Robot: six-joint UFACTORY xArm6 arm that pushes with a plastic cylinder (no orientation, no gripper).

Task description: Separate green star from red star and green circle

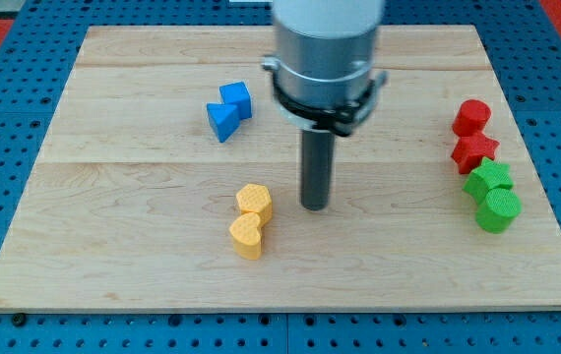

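The green star (488,180) lies near the view's right edge of the wooden board (143,256). It touches the red star (474,152) just above it and the green circle (498,209) just below it. A red circle-like block (471,117) sits above the red star. My tip (315,206) rests on the board near the middle, well to the left of this column of blocks, with a wide gap between.
A yellow hexagon-like block (254,202) and a yellow heart (247,236) lie just left of my tip. Two blue blocks (228,110) sit at the upper left. The arm's grey body (326,49) hangs over the board's top middle.
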